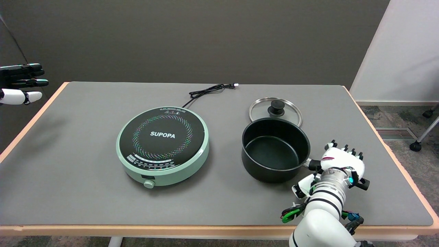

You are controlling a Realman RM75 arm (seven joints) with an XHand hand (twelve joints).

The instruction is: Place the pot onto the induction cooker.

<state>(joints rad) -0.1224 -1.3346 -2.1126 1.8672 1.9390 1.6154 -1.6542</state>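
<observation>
Head view: the right hand (337, 164) sits over the pot (275, 150) handle at lower right, fingers partly open. The induction cooker (162, 145) lies centre-left on the tabletop (68, 178), well apart from the pot.

1. One round mint-green induction cooker (162, 145) with a black glass top.
2. One black metal pot (275, 149).
3. One round glass lid (275, 109) with a black knob.
4. One black power cord (209, 91).
5. One grey tabletop (79, 192).
</observation>
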